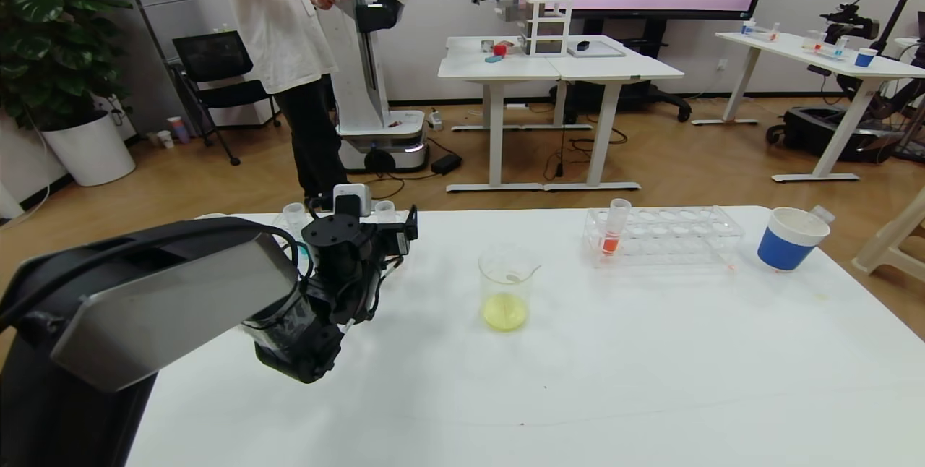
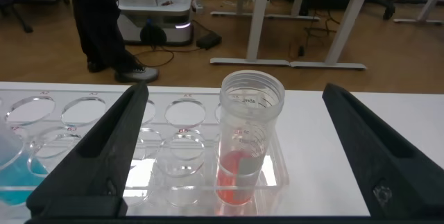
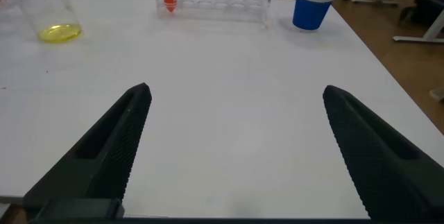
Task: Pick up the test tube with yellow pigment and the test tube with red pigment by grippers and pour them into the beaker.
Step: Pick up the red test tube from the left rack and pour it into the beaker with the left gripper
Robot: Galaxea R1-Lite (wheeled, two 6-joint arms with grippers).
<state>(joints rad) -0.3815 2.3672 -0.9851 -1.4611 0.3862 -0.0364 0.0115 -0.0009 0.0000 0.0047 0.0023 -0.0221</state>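
Note:
My left gripper (image 2: 236, 92) is open at the clear rack (image 2: 90, 113) at the table's back left. Its fingers stand one on each side of the test tube with red pigment (image 2: 243, 161), apart from it. This tube stands upright in the rack's end hole with pale red liquid at its bottom. In the head view the gripper (image 1: 405, 228) partly hides that rack. The beaker (image 1: 506, 293) stands mid-table with yellow liquid in its bottom, and shows in the right wrist view (image 3: 45, 9). No tube with yellow liquid is in view. My right gripper (image 3: 236, 91) is open and empty over bare table.
A tube with blue liquid (image 2: 14, 175) stands in the left rack. A second clear rack (image 1: 661, 236) at the back right holds a tube with brighter orange-red liquid (image 1: 613, 232). A blue-and-white paper cup (image 1: 791, 239) stands right of it. A person and another robot are beyond the table.

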